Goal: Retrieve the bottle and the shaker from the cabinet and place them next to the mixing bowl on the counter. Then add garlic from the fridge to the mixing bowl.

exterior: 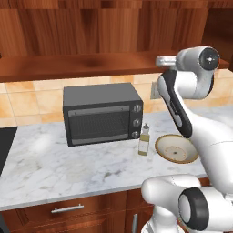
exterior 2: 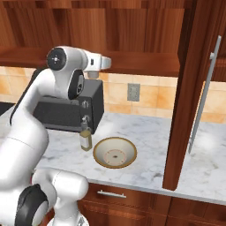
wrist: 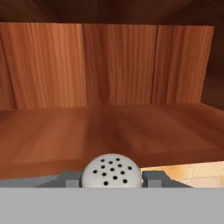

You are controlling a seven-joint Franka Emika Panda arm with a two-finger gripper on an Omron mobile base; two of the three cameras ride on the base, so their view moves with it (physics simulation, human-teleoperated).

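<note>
My gripper (wrist: 112, 180) is shut on the shaker (wrist: 112, 169), whose pale grey rounded top with dark holes sits between the two fingers. It is held at the front edge of the cabinet shelf (wrist: 109, 127), and the shelf board behind it is bare. In the base views my arm reaches up to that shelf (exterior: 91, 63). On the counter (exterior: 68, 168) the bottle (exterior: 144, 140) (exterior 2: 85, 136) stands upright just left of the mixing bowl (exterior: 176, 149) (exterior 2: 114, 152), which holds nothing. The fridge and garlic are out of view.
A dark grey toaster oven (exterior: 102, 113) (exterior 2: 66, 110) stands on the counter behind the bottle. An open wooden cabinet door (exterior 2: 185, 97) with a metal handle hangs right of the bowl. A black stovetop (exterior: 4, 145) lies at the far left. Drawers (exterior: 68, 209) run below.
</note>
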